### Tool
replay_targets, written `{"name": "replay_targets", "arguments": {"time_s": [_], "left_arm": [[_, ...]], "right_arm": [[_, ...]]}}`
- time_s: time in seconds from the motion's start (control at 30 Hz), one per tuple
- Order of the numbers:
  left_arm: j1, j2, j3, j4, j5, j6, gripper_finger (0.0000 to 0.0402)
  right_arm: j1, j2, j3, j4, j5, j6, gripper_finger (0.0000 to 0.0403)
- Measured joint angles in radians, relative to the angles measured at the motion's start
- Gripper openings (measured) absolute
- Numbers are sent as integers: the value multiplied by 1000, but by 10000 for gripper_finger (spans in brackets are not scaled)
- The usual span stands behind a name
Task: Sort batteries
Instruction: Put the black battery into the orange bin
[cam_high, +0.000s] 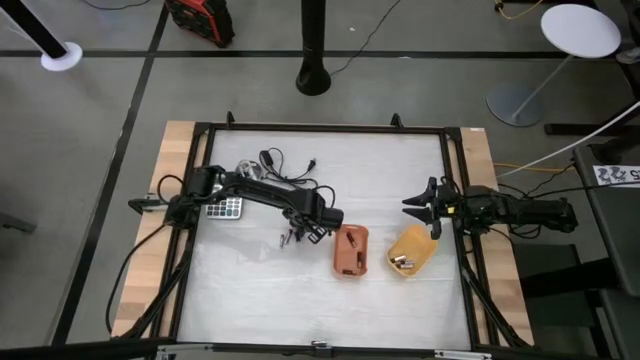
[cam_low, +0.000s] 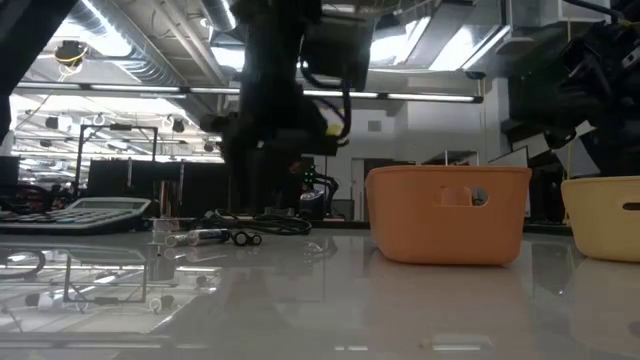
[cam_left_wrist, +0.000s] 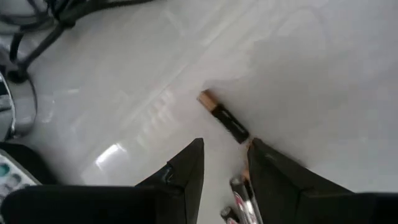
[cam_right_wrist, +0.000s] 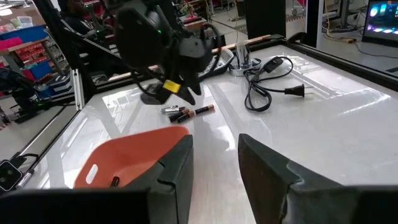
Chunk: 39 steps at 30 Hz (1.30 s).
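Several small batteries (cam_high: 288, 239) lie loose on the white table, left of the orange tray (cam_high: 350, 251). In the left wrist view one dark battery with a gold end (cam_left_wrist: 224, 117) lies just past the fingertips, and silvery ones (cam_left_wrist: 242, 198) lie between the fingers. My left gripper (cam_high: 300, 236) (cam_left_wrist: 225, 152) hangs open over this pile; the right wrist view shows the left gripper (cam_right_wrist: 177, 87) a little above the batteries (cam_right_wrist: 186, 112). The yellow tray (cam_high: 411, 250) holds a few batteries (cam_high: 402, 264). My right gripper (cam_high: 420, 205) (cam_right_wrist: 214, 149) waits open beyond the yellow tray.
A black coiled cable with a plug (cam_high: 280, 168) and a grey calculator (cam_high: 226, 209) lie on the far left part of the table. The two trays stand side by side at centre right (cam_low: 450, 215) (cam_low: 605, 215). A black frame (cam_high: 320, 128) rims the table.
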Motion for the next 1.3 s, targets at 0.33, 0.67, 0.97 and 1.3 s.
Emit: {"name": "replay_targets", "arguments": {"time_s": [0.33, 0.67, 0.97, 1.3], "left_arm": [[44, 0, -78, 133, 10, -59, 113], [47, -1, -105, 147, 29, -110, 113], [47, -1, -105, 147, 45, 10, 106], [61, -1, -105, 208, 65, 225, 36]], "right_arm": [[0, 0, -2, -2, 0, 0, 122], [0, 0, -3, -3, 0, -1, 122], [0, 0, -3, -3, 0, -1, 122], [0, 0, -3, -3, 0, -1, 122]]}}
